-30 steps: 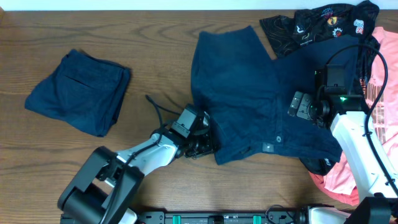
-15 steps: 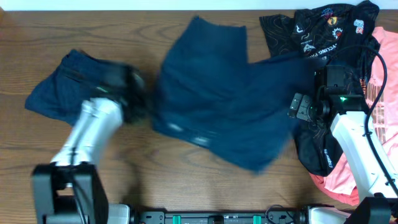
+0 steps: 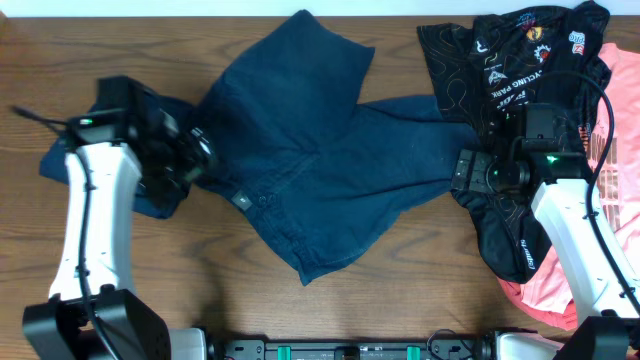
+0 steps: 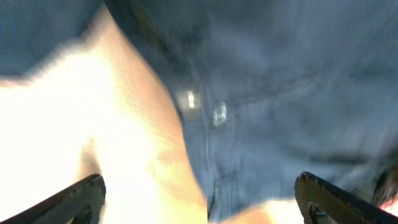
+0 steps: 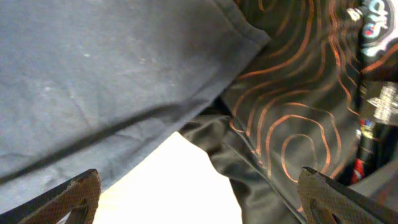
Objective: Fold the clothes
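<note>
A pair of dark navy shorts [image 3: 320, 165] lies rumpled and spread across the middle of the table, with its waistband and button [image 3: 242, 200] toward the left. A second navy garment [image 3: 55, 160] lies folded at far left, partly hidden under my left arm. My left gripper [image 3: 198, 158] hovers at the left edge of the spread shorts, open with nothing in it. In the blurred left wrist view the navy fabric [image 4: 280, 81] and its rivets fill the frame above the open gripper [image 4: 199, 208]. My right gripper [image 3: 463, 170] stands open at the right edge of the shorts [image 5: 93, 74], its fingers [image 5: 78, 199] holding nothing.
A black shirt with orange line print [image 3: 520, 50] lies at the back right and runs under my right arm [image 5: 298, 93]. A coral-pink garment [image 3: 615, 200] lies at the far right edge. Bare wooden table [image 3: 400, 300] shows along the front.
My left gripper swept the shorts from the right side to the middle-left, then opened and let go. The right arm has barely moved.
</note>
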`<action>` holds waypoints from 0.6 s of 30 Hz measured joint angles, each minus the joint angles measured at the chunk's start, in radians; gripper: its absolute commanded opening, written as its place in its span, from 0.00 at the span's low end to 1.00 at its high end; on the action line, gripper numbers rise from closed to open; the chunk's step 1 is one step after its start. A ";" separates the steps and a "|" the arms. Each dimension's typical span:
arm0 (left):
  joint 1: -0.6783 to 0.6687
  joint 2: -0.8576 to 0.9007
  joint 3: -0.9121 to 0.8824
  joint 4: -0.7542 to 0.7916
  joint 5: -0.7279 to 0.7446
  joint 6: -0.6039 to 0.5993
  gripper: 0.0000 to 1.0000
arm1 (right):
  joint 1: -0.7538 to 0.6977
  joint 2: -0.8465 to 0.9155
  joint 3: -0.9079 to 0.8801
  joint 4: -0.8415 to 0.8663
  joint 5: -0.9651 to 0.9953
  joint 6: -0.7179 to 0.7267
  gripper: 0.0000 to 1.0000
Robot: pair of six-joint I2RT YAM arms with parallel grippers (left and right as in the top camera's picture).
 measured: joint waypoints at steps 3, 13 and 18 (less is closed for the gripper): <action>-0.099 0.000 -0.068 -0.014 0.020 -0.030 0.98 | 0.000 0.000 0.000 0.014 -0.019 -0.010 0.99; -0.440 0.003 -0.394 0.335 0.093 -0.307 0.98 | 0.000 0.093 0.000 0.088 -0.044 -0.016 0.99; -0.597 0.004 -0.523 0.457 0.145 -0.472 0.98 | 0.000 0.172 0.000 0.093 -0.067 -0.007 0.99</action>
